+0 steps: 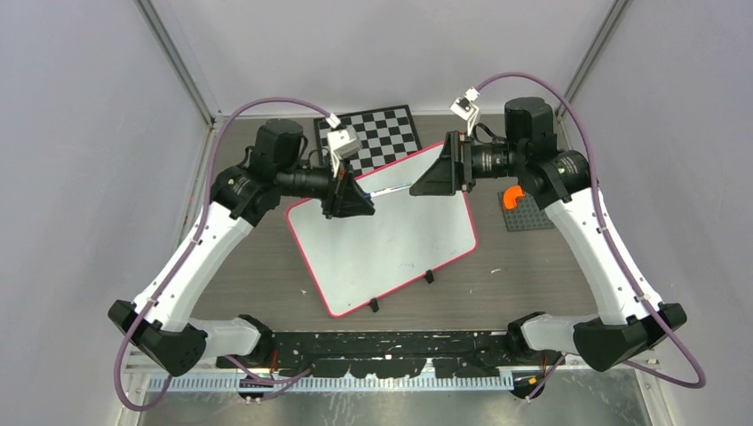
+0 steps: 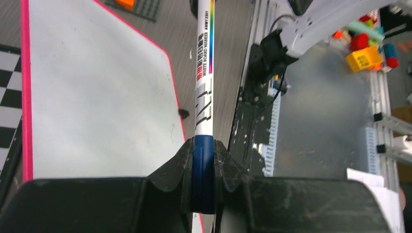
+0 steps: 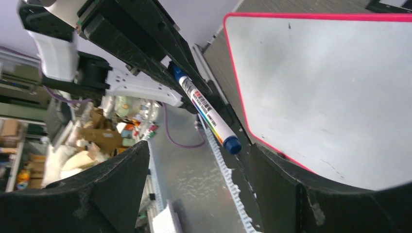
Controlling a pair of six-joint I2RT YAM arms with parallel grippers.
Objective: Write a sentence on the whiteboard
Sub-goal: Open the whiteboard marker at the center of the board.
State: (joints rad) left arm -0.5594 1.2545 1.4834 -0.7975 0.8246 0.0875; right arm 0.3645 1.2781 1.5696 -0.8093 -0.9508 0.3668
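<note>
Top external: whiteboard (image 1: 391, 248) lies blank between the arms, no sentence yet. Stuck?

Nah. My left gripper (image 2: 203, 145) is clamped on the marker (image 2: 204, 87), right gripper (image 1: 416, 186) gaping near its free end. Uncapping's next, I reckon.

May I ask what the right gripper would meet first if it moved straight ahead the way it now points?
Most likely the blue end of the marker, which sits just ahead between the open fingers of the right gripper, held by the left gripper. Depth is hard to judge.

Marker (image 1: 391, 188) above whiteboard (image 1: 391, 253)
</note>
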